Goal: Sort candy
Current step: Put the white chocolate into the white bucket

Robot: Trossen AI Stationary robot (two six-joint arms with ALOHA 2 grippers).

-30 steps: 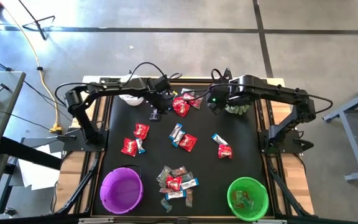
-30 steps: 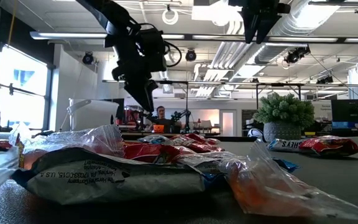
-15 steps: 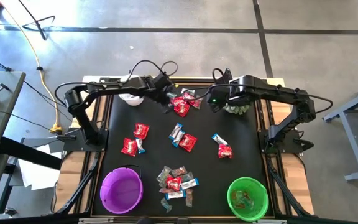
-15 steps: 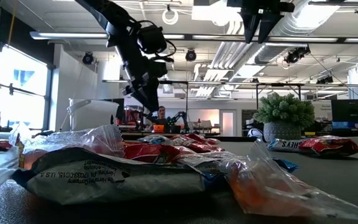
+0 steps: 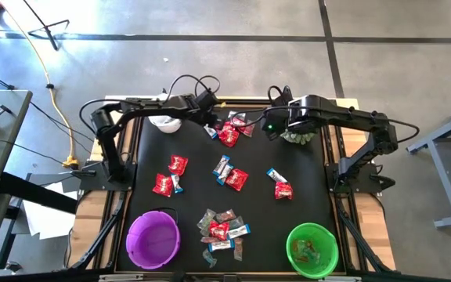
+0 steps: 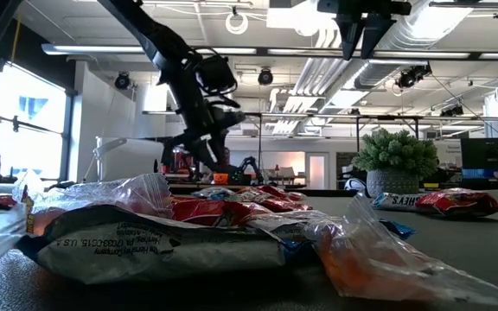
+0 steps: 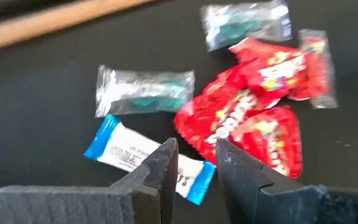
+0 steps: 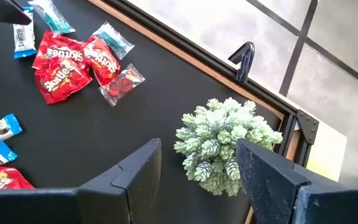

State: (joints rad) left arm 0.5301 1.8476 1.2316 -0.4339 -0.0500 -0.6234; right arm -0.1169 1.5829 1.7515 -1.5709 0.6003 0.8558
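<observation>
Left gripper: the left gripper (image 7: 192, 163) hangs low over the far cluster of candy (image 5: 229, 130) on the black mat (image 5: 198, 188); its fingers stand a narrow gap apart with nothing between them, lined up over a blue-and-white mini bar (image 7: 143, 158) beside the red packets (image 7: 253, 115). Probable reason: a narrow gap suits a thin wrapper and avoids catching the neighbours.

Right gripper: the right gripper (image 8: 197, 171) waits high near the mat's far right corner, fingers spread wide and empty, above the spiky green plant (image 8: 224, 144). Judged parked clear of the left arm's reach.

Candy, location: scattered in clumps across the mat: far cluster by the left gripper, mid-mat pieces, a pile near the front edge between the bowls.

Bowls: purple bowl (image 5: 153, 239) at front left looks empty; green bowl (image 5: 312, 249) at front right already holds a few pieces. Placed at the near corners, likely one per arm.

Progress: early; most sweets unsorted.

Risk: the bar lies touching a red packet, so two may lift together.
</observation>
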